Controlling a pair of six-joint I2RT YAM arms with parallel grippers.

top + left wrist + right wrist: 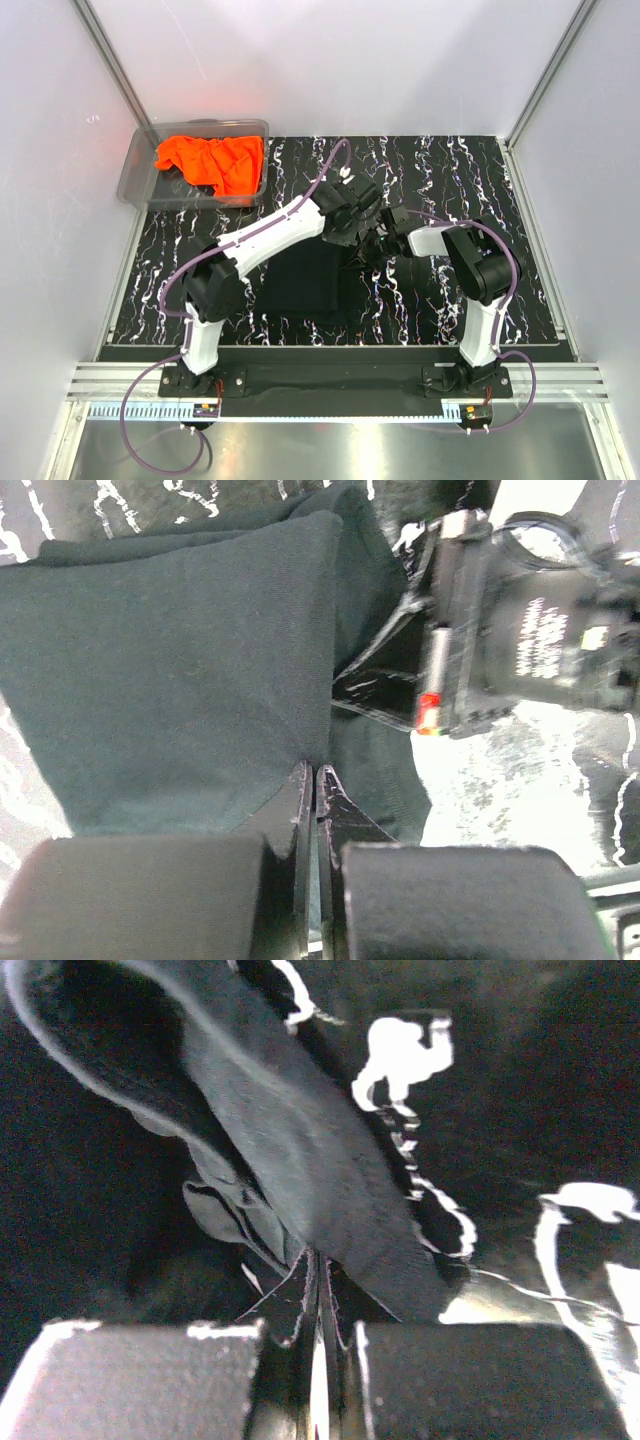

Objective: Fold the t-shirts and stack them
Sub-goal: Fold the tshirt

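The black t-shirt [305, 282] lies partly folded on the marbled table between the arms. My left gripper [345, 238] is shut on the shirt's far edge; in the left wrist view the fabric [170, 660] runs into the closed left gripper [315, 772]. My right gripper [378, 240] is shut on the same edge just beside it; in the right wrist view a bunched fold of black cloth [300, 1160] is pinched at the right gripper [320, 1260]. The orange t-shirt [212, 162] lies crumpled in the clear bin [140, 170] at the far left.
The table is black with white veining [440, 170]. White walls with metal posts close in the back and both sides. The right gripper's body [530, 630] sits very close to the left one. A metal rail [330, 380] runs along the near edge.
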